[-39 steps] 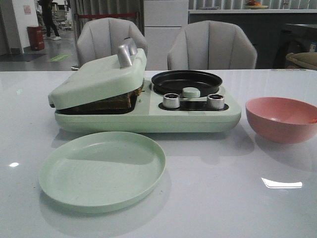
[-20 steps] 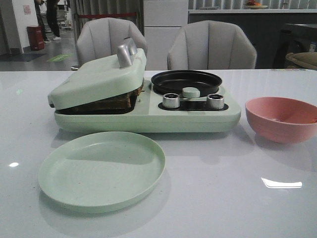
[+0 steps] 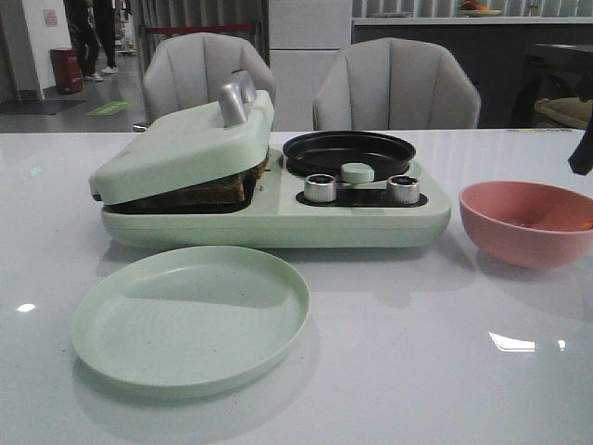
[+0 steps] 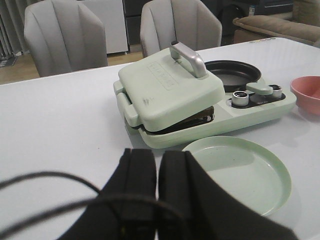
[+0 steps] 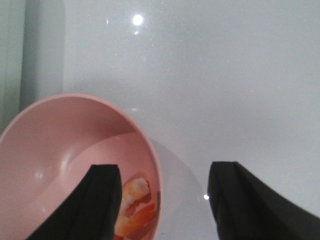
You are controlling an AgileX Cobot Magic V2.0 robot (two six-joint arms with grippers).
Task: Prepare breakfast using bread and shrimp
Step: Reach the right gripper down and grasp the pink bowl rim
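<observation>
1. Worktop [image 3: 389, 371]: wide, white and glossy, and everything sits on it.
2. Sandwich maker [image 3: 269, 218]: the lid rests tilted on the bread [image 3: 213, 193], so the bread is already inside. A black pan [image 3: 348, 148] sits in the maker's right half and looks empty.
3. Green plate [image 3: 190, 320]: in front of the maker, nothing on it.
4. Pink bowl [image 5: 65, 150]: to the right of the maker. My right hand [image 5: 165, 200] hangs over its rim, released, fingers wide apart, one finger above the bowl's inside and the other outside it.
5. My left hand [image 4: 156, 187]: nearly closed, held back from the maker.
6. Shrimp [image 5: 131, 207]: lying in the bowl close to the wall, just beside my inner finger. I judge this step is picking it up.
7. To do it well: shift so both fingers clear the rim and straddle the shrimp, go down without bumping the wall, then squeeze gently, since it's small and may slip.
</observation>
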